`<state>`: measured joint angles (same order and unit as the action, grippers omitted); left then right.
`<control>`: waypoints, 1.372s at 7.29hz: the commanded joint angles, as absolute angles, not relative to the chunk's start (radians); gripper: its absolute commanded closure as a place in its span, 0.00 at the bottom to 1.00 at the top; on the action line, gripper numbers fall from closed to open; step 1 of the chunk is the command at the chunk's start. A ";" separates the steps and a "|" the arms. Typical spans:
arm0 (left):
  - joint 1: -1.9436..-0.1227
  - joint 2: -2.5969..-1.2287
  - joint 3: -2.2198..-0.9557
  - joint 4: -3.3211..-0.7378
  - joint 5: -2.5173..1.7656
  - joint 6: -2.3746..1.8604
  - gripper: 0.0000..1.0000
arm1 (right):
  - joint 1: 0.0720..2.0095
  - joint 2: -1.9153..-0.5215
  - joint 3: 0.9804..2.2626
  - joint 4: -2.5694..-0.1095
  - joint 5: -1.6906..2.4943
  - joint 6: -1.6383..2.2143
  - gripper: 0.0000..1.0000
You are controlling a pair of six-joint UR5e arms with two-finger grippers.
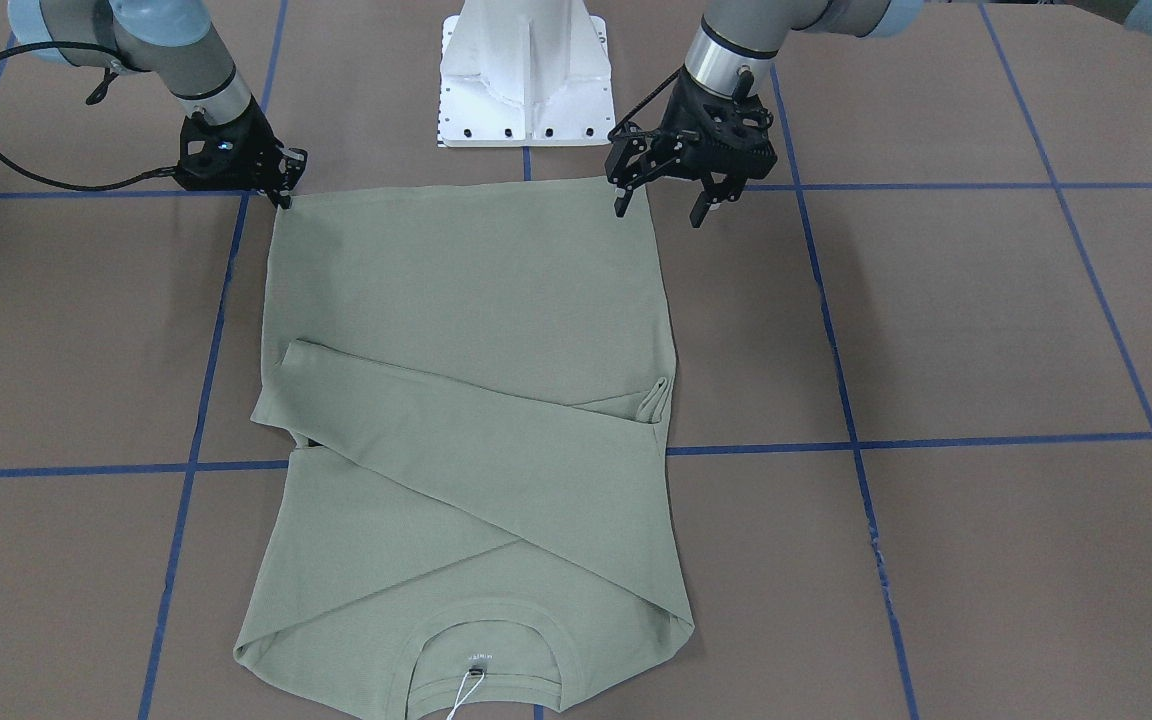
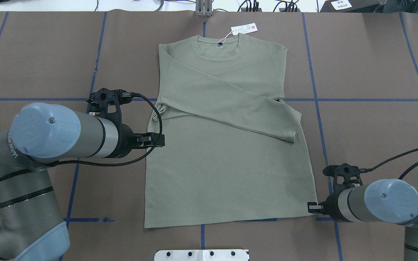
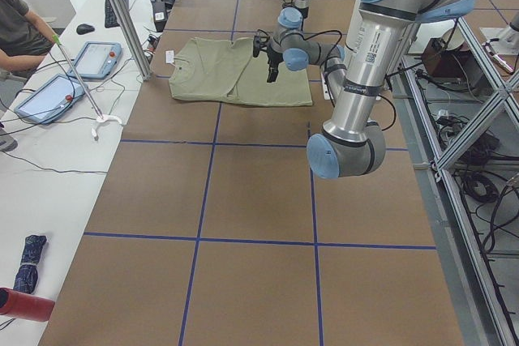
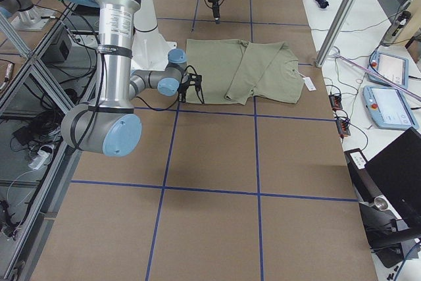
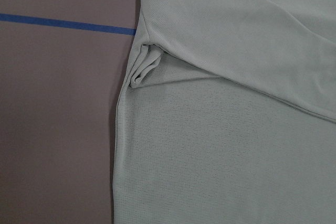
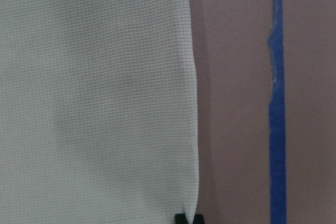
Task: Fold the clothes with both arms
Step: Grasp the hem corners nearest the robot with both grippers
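The sage-green shirt (image 1: 466, 300) lies flat on the brown table, collar and white hang tag (image 2: 244, 29) at the far side, both sleeves folded across the chest. My right gripper (image 1: 284, 192) is down at the near right hem corner and shut on it; its fingertips (image 6: 181, 217) show at the shirt's edge (image 6: 94, 93). It also shows in the overhead view (image 2: 312, 207). My left gripper (image 1: 660, 210) is open and empty, raised above the shirt's left edge. The left wrist view shows the shirt's left edge and a bunched cuff (image 5: 144, 66) from above.
The white pedestal base (image 1: 526, 80) stands just behind the hem. Blue tape lines (image 1: 936, 440) grid the brown table. A side bench with tablets (image 3: 49, 95) and a seated person (image 3: 16, 22) is beyond the collar end.
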<state>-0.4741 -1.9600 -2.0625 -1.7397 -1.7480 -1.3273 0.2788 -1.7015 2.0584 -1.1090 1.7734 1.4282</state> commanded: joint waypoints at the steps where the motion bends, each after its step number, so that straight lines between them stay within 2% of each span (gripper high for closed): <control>1: -0.413 -1.938 -2.040 -1.744 -1.741 -1.397 0.00 | 0.301 -1.704 2.103 -1.109 1.781 1.428 1.00; 5: -0.169 -1.891 -2.036 -1.685 -1.685 -1.646 0.01 | 0.310 -1.703 2.118 -1.101 1.782 1.428 1.00; 6: -0.164 -1.893 -2.017 -1.668 -1.681 -1.647 0.02 | 0.310 -1.700 2.118 -1.100 1.784 1.428 1.00; 8: -0.164 -1.901 -2.010 -1.654 -1.681 -1.657 0.09 | 0.311 -1.697 2.115 -1.100 1.786 1.428 1.00; 10: -0.173 -1.902 -1.985 -1.652 -1.677 -1.657 0.09 | 0.317 -1.697 2.115 -1.098 1.786 1.428 1.00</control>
